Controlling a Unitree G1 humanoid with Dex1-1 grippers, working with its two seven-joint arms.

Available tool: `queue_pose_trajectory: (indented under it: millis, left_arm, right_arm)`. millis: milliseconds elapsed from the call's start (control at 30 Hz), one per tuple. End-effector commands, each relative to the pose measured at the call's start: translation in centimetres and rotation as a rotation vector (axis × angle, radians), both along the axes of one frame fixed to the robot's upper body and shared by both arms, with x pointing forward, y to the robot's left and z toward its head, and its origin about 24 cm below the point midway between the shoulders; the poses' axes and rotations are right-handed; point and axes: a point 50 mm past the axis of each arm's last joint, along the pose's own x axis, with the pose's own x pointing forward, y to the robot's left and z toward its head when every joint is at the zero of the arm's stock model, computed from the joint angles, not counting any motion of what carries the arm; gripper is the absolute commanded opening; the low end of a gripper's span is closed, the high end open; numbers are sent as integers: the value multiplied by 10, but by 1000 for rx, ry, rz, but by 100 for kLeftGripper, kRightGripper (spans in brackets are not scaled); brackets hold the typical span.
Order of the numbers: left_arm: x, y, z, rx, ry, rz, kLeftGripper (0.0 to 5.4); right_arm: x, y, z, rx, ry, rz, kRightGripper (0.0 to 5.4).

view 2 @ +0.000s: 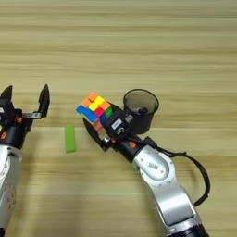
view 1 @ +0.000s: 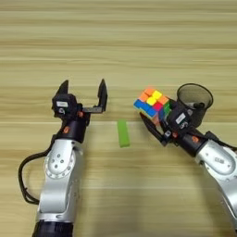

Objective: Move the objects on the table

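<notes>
Right gripper (view 2: 99,122) is clamped on the multicoloured puzzle cube (view 2: 95,109), one black finger visible low on the cube's near-left side, the other hidden behind it; the cube looks tilted and seems lifted off the table (view 1: 139,37), though contact underneath can't be confirmed. Just to its right stands the black mesh pen cup (view 2: 140,109), upright, mouth open to the camera, with a dark item inside at the rim that may be the black marker pen (view 1: 199,105), too small to be sure. Cube and cup are near each other, close to touching in the left eye view but apart in the right eye view. Left gripper (view 1: 83,95) hovers with fingers spread wide, nothing between them, fingertips pointing away from the robot. The flat lime-green rectangular block (view 1: 122,133) lies on the table between the two arms, long axis running roughly away from the robot, slightly tilted. It sits to the right of and a little nearer the robot than the left gripper's fingertips. Judgement: the left arm is free and about as near as the right, so the block is its likely target; the spread fingers would close across the block's narrow width.
</notes>
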Motion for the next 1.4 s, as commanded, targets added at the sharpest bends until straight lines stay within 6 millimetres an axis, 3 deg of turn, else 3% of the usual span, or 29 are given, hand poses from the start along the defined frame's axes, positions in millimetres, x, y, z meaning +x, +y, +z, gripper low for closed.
queue_pose_trajectory:
  millis: [33,333,633,967,1067,1267,1400]
  left_arm:
    - [6,8,-6,42,44,75,540]
    - [8,8,-11,70,70,87,540]
    - [8,7,-11,63,72,95,540]
    - [6,6,-11,62,72,100,540]
    - [6,5,-10,63,71,102,540]
    - [7,5,-8,62,67,117,540]
    - [6,3,-7,60,67,118,540]
  right_arm:
    - [5,-4,15,42,-59,-28,334]
    - [18,-33,44,177,-160,-205,334]
    - [43,-105,57,232,-196,-595,334]
    - [55,-152,46,181,-147,-846,334]
    - [57,-163,33,173,-70,-888,334]
    - [55,-171,15,132,16,-890,334]
    - [48,-169,-8,104,112,-874,334]
